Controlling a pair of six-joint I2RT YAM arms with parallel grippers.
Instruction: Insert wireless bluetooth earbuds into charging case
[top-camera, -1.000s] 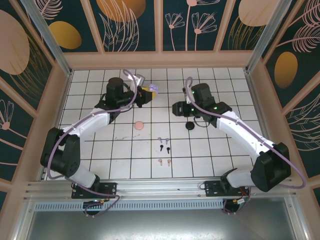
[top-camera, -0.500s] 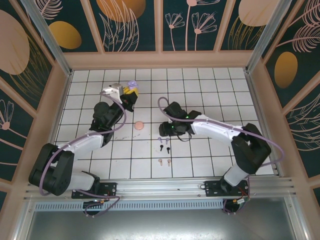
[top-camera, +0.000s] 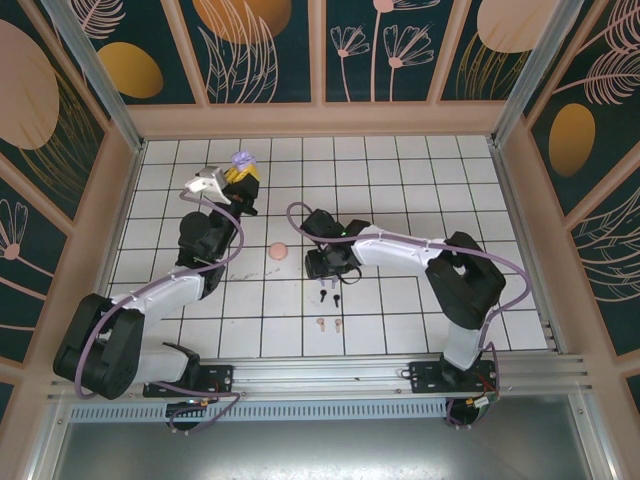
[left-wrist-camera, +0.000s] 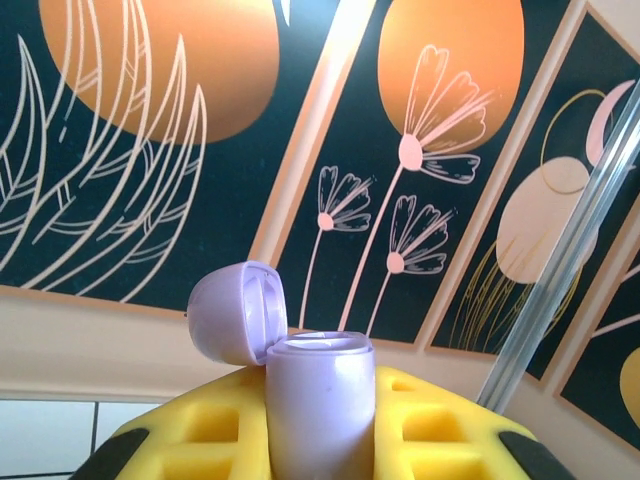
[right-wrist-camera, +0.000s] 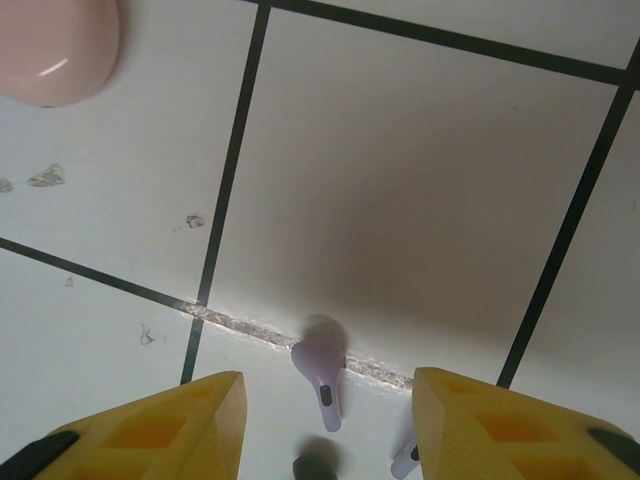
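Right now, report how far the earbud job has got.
Done: the left gripper holds the lilac case up off the table, lid flipped open. In hand: the right gripper, jaws open, hangs over a lilac earbud. Left: no earbud is gripped yet; the black earbuds and pink earbuds lie on the table, as does the pink case.

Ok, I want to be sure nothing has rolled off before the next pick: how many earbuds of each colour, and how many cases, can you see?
Lilac earbuds: 2
Black earbuds: 2
Pink earbuds: 2
Lilac case, lid open: 1
Pink case: 1
Total: 8
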